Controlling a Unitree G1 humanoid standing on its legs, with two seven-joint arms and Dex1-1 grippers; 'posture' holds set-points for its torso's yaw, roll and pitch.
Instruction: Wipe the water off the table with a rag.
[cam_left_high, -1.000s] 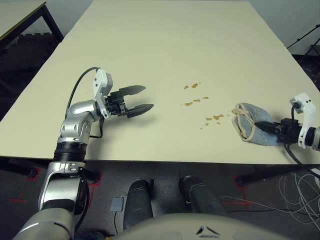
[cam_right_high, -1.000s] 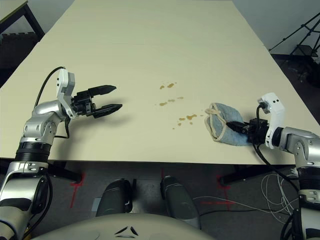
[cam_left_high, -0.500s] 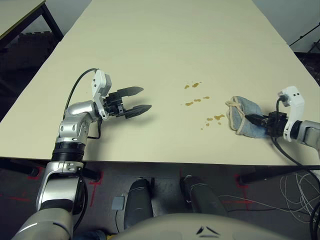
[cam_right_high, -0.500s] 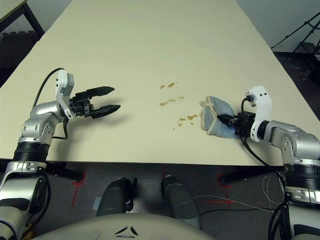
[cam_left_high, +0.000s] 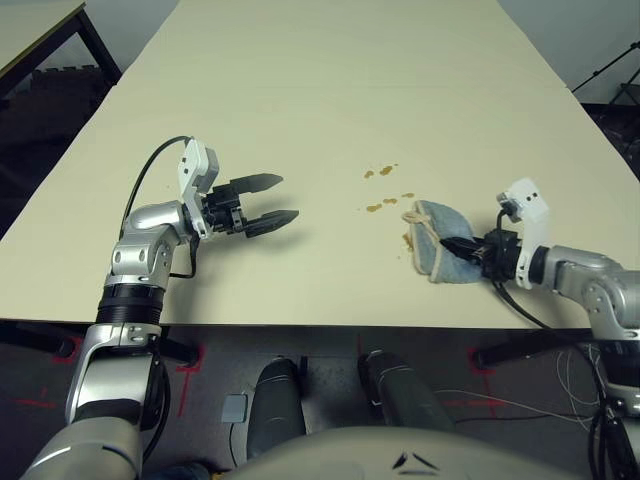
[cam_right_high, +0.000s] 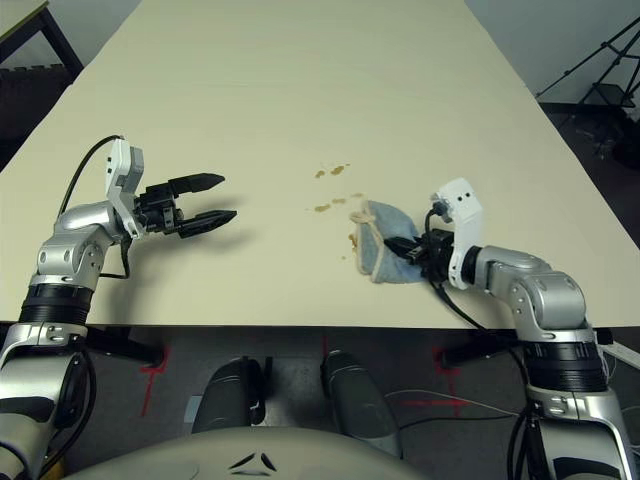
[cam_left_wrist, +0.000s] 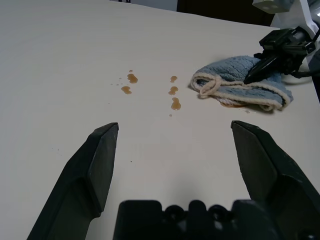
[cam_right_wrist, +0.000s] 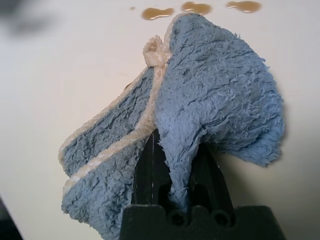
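Note:
The blue-grey rag (cam_left_high: 437, 243) with its cream hem lies bunched on the pale table (cam_left_high: 350, 80), right of centre near the front edge. My right gripper (cam_left_high: 463, 243) is shut on the rag (cam_right_wrist: 200, 80), its black fingers (cam_right_wrist: 150, 175) pinching a fold from the right. Amber drops of water (cam_left_high: 381, 171) sit just left of and beyond the rag, and one blotch (cam_right_high: 353, 238) touches its left hem. My left gripper (cam_left_high: 286, 198) hovers open over bare table at the left, pointing towards the water (cam_left_wrist: 175, 102) and the rag (cam_left_wrist: 240, 82).
A smaller table (cam_left_high: 30, 30) with a black frame stands at the back left. A dark tripod (cam_right_high: 590, 70) is off the table's right side, and cables (cam_left_high: 590, 390) lie on the floor at the lower right. The table's front edge (cam_left_high: 300, 322) runs close under both arms.
My right gripper has dragged the rag leftwards along the table, over the drops nearest the front edge. The left arm has barely moved.

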